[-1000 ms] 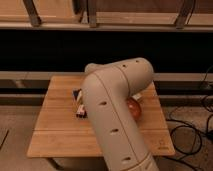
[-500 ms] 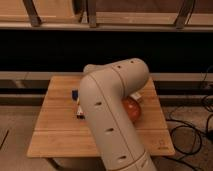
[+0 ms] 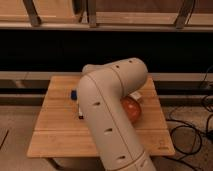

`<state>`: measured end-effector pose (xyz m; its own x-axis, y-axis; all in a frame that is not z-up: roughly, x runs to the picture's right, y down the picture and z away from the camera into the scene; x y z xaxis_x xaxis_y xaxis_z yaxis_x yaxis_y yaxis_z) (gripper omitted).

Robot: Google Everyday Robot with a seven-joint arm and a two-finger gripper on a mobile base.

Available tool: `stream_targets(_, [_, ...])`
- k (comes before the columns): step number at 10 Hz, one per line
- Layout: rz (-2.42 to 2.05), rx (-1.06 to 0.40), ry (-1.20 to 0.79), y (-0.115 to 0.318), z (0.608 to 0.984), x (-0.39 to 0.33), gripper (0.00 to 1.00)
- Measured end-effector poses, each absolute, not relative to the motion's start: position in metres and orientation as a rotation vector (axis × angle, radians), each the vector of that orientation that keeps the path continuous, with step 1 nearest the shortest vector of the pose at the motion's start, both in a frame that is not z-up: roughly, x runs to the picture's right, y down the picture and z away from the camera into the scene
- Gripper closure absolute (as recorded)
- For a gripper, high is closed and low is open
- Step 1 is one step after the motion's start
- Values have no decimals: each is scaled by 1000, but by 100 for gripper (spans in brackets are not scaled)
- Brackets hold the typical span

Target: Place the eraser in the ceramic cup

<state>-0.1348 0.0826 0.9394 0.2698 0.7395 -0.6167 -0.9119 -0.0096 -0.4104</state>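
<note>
Against the pictures from a second and half a second ago, little has changed. The big pale arm point(image 3: 112, 110) fills the middle of the view as before, its elbend nudged only slightly to the left. The things that peek out beside it lie where they lay.

The tool is mostly hidden behind the arm, somewhere low over the middle of the tabletop point(image 3: 55, 132). Its jaws are together, but whether they pinch anything cannot be told.

The tool's finger is the small pale bar with a dark end that shows at the arm's left edge. It reaches down to the wood just below the blue block point(image 3: 73, 94). Whether the tool touches the eraser cannot be seen.

To the right of the arm sits the orange bowl point(image 3: 132, 110), partly covered. Just above it a pale sliver, probably the ceramic cup point(image 3: 136, 95), shows against the arm.

The tabletop is light wooden planks and stands on a speckled grey floor point(image 3: 15, 125). Dark cables point(image 3: 192, 132) loop over the floor on the right. Behind runs a dark recess under pale shelf rails point(image 3: 125, 20).

A small mark point(image 3: 162, 145) sits near the tabletop's front right corner, too faint to read.
</note>
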Motion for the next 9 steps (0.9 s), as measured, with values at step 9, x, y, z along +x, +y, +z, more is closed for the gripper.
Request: stream_targets(9, [1125,-358,-159,-92,768,-78,100])
